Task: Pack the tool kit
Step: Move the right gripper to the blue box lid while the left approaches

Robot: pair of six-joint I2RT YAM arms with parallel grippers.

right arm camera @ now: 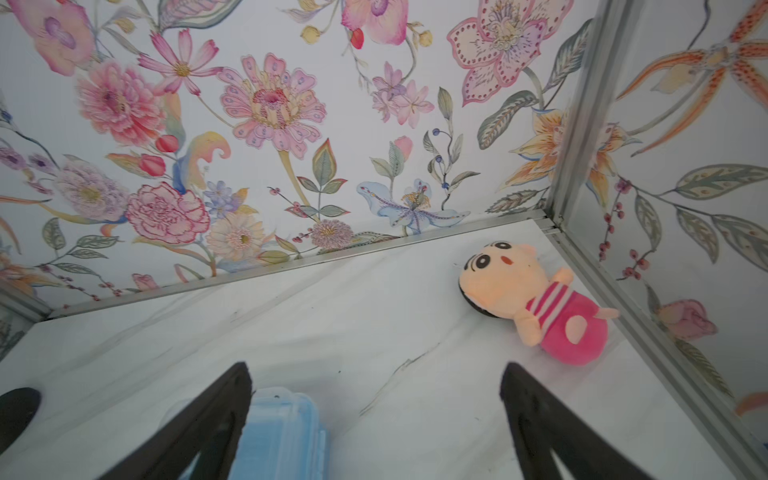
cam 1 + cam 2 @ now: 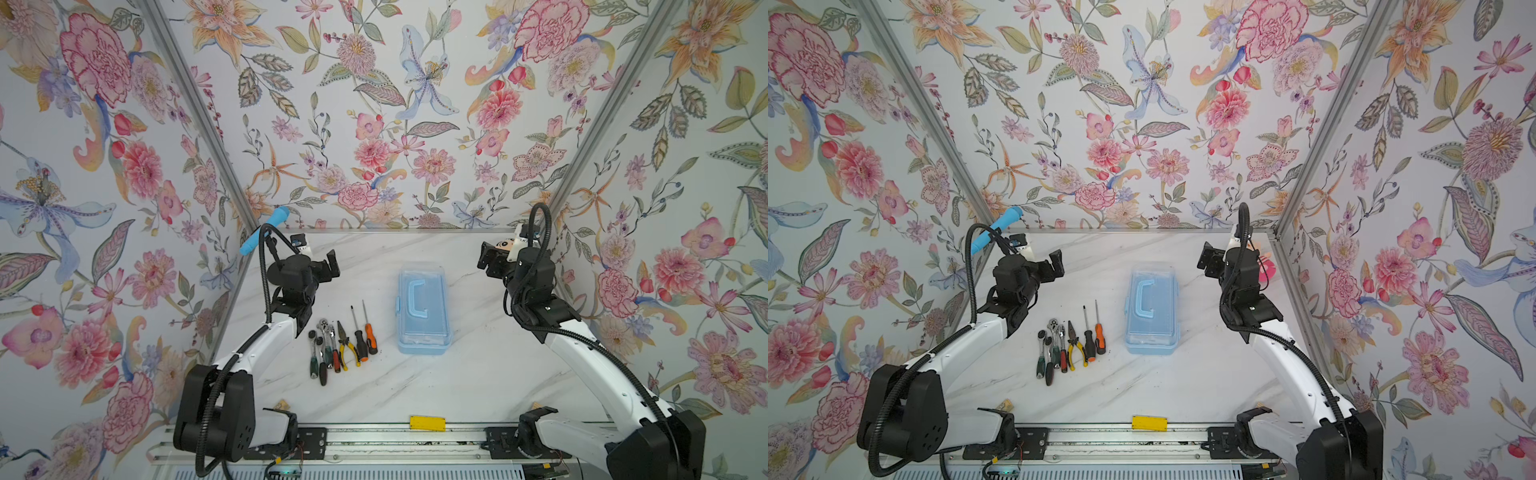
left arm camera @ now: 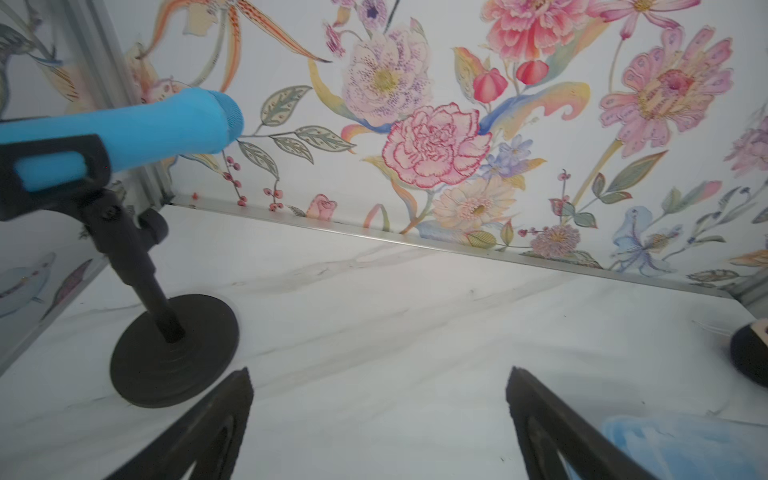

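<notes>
Marble bench: ratchets, pliers and screwdrivers lined up beside the closed toolbox, likely for easy picking; left gripper and right gripper hover wide, empty.

Bench: smooth white marble-pattern surface, slight sheen. Tool box: light-blue plastic base, translucent glossy lid. Ratchets: bright polished metal heads. Screwdrivers: bare metal shafts, orange-and-black plastic-looking handles. Plush doll, ahead of the right gripper: soft matt cloth. Gripper fingers: matt black.
</notes>
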